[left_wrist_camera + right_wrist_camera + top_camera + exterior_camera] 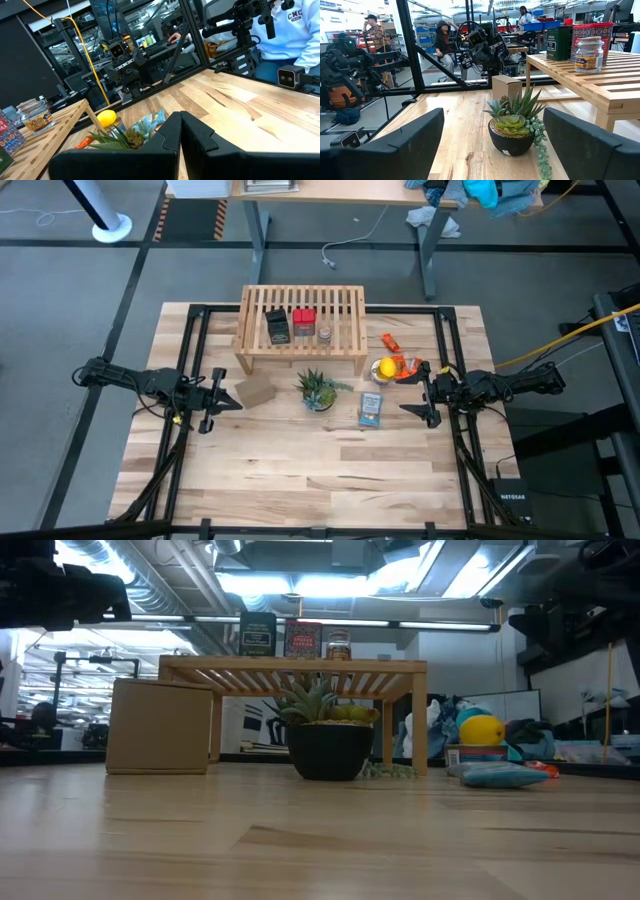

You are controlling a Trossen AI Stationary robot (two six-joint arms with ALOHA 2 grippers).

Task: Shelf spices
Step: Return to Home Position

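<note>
Left gripper [228,402]: high over the left edge of the table [330,480], pointing inward. In the left wrist view its fingers [167,132] are pressed together with nothing between them, so it is clenched on air.

Right gripper [415,394]: mirrored at the right edge. In the right wrist view its fingers [405,142] stand wide apart, released and empty.

Mid-table, between the two grippers:
- a small potted plant [318,390]
- a flat blue packet [371,409] just right of the plant
- a brown cardboard square [258,390] to its left
- yellow and orange items [390,366] near the right gripper

None of these is touched.

Farther back is the shelf [252,330], upright on its legs. On its slatted top, in a row, are:
- the dark tin [278,327]
- the red tin [304,321]
- the round jar [326,333]

All three are upright and close together. I cannot tell whether they touch. The low view confirms all three stand on top of the shelf.

Judgement: the placing looks finished, as no spice is left on the table. The step in hand reads as parking the arms.

Next move: neither gripper carries anything, so only clearance matters. The right arm should keep clear of the yellow and orange items, and neither arm should nudge the shelf's legs.
</note>
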